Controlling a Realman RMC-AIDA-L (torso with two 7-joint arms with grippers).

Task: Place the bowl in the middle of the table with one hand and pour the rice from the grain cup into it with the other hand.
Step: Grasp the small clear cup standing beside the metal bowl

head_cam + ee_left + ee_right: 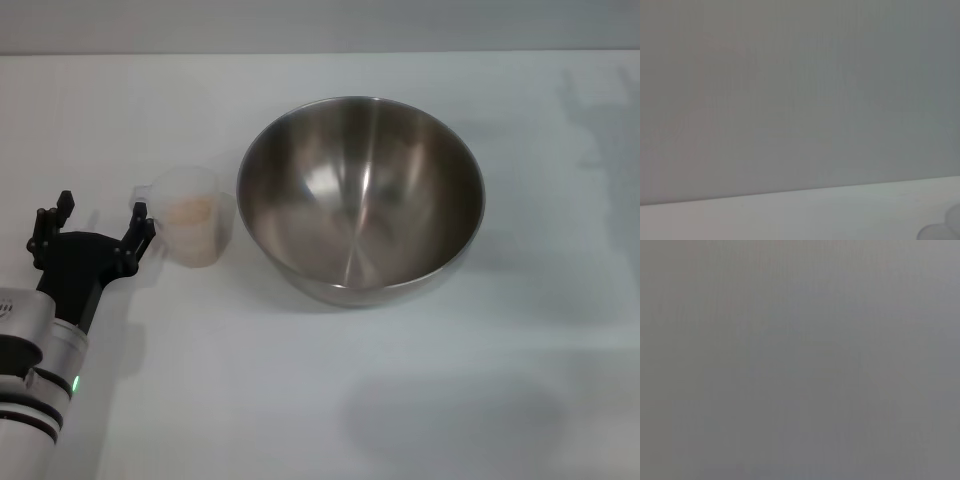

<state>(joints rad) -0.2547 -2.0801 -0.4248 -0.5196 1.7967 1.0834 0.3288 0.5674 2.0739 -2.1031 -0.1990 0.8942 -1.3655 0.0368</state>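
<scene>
The bowl sits near the middle of the counter, empty inside. Just beside it, on the robot's left, stands the grain cup with the rice low in it. The left end effector hovers next to the cup, fingers spread wide and holding nothing. I'd close on the cup's handle, keeping it upright. The right end effector is out of sight.

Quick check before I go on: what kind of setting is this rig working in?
Probably a lab test bench staged for a kitchen task: a bare white table against a plain wall, holding only a steel bowl and a grain cup of rice, with the left gripper open beside the cup.
</scene>
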